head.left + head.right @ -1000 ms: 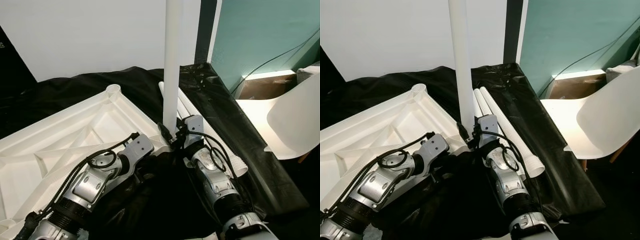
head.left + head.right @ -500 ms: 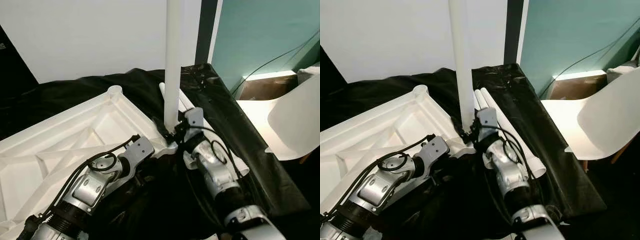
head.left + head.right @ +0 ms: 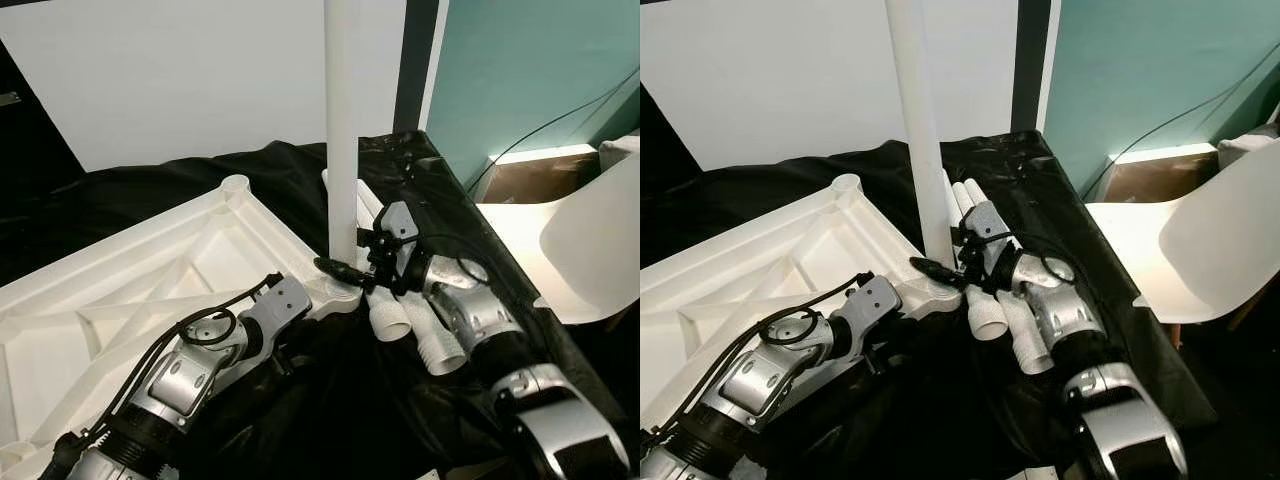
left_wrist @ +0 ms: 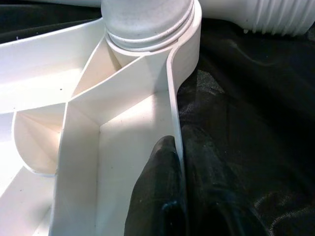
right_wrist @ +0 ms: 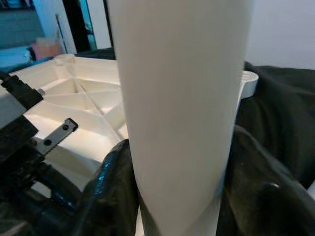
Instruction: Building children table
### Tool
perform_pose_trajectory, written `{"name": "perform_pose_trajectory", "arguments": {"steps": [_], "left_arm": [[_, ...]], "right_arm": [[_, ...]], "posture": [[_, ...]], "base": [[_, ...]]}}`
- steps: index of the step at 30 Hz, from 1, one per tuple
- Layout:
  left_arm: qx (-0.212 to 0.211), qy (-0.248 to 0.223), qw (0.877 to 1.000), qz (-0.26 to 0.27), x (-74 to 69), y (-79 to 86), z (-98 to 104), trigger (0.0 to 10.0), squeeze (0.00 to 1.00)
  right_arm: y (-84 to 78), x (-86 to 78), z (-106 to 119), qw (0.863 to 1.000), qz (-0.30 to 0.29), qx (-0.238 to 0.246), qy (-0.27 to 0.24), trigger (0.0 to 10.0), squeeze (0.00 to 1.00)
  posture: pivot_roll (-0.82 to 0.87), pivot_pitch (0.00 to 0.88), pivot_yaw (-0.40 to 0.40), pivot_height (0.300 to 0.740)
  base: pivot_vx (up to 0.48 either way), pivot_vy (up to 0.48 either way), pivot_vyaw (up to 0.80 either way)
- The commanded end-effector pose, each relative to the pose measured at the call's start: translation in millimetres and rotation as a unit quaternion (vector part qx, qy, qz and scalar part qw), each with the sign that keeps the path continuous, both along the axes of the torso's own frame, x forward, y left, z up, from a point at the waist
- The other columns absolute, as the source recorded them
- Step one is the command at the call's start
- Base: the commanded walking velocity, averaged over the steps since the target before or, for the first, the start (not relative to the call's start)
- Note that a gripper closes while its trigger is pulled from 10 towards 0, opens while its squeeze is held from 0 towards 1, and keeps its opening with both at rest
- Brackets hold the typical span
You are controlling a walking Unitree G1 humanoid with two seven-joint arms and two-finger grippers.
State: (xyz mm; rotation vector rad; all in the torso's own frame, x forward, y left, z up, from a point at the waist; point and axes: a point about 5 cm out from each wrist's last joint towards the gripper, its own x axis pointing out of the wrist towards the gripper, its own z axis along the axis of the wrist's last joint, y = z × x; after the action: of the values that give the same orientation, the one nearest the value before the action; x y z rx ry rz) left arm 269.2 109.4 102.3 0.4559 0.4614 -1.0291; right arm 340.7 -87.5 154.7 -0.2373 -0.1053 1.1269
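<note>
One upright table leg pinched by right hand; three loose legs; left hand pinches tabletop rim.

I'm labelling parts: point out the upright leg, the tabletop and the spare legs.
upright leg (image 3: 341, 120), left eye view, mid shaft.
tabletop (image 3: 120, 275), left eye view, ribbed underside near the far rim.
spare legs (image 3: 988, 317), right eye view, ribbed end of one.
</note>
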Motion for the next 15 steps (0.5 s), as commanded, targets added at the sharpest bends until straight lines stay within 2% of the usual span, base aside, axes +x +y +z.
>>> {"name": "perform_pose_trajectory", "arguments": {"steps": [1, 5, 9, 12, 13, 14, 15], "left_arm": [[0.038, 0.086, 0.995, -0.021, -19.9, 1.4, -35, 10.0, 0.00], [0.039, 0.087, 0.995, -0.019, -20.9, 3.2, -35, 10.0, 0.00], [0.039, 0.087, 0.995, -0.019, -20.8, 3.4, -35, 10.0, 0.00], [0.038, 0.087, 0.995, -0.020, -20.8, 3.3, -35, 10.0, 0.00], [0.039, 0.087, 0.995, -0.020, -20.8, 3.4, -35, 10.0, 0.00], [0.039, 0.087, 0.995, -0.020, -20.9, 3.4, -35, 10.0, 0.00], [0.039, 0.087, 0.995, -0.020, -20.7, 3.5, -35, 10.0, 0.00]], "right_arm": [[7.5, -6.9, -13, 0.997, 0.058, -0.038, 0.030, 0.0, 0.00], [1.6, -8.2, -16, 0.993, 0.087, -0.058, 0.051, 0.0, 0.00], [4.4, -10.7, -17, 0.993, 0.086, -0.025, 0.073, 0.0, 0.00], [9.0, -13.2, -18, 0.995, 0.072, 0.001, 0.072, 0.0, 0.00], [14.6, -13.8, -13, 0.997, 0.004, 0.071, 0.032, 0.0, 0.00], [15.6, -14.5, -9, 0.991, -0.049, 0.123, 0.006, 0.0, 0.00], [11.6, -14.5, -8, 0.978, -0.124, 0.170, 0.000, 0.0, 0.00]], "posture": [[0.07, 0.000, 0.020, 0.740], [0.08, 0.000, 0.020, 0.740], [0.08, 0.000, 0.020, 0.740], [0.08, 0.000, 0.019, 0.740], [0.08, 0.000, 0.022, 0.740], [0.08, 0.000, 0.022, 0.740], [0.08, 0.000, 0.017, 0.740]], "base": [[0.000, 0.000, 0.00], [0.000, 0.000, 0.00], [0.000, 0.000, 0.00], [0.000, 0.000, 0.00], [0.000, 0.000, 0.00], [0.000, 0.000, 0.00], [0.000, 0.000, 0.00]]}}
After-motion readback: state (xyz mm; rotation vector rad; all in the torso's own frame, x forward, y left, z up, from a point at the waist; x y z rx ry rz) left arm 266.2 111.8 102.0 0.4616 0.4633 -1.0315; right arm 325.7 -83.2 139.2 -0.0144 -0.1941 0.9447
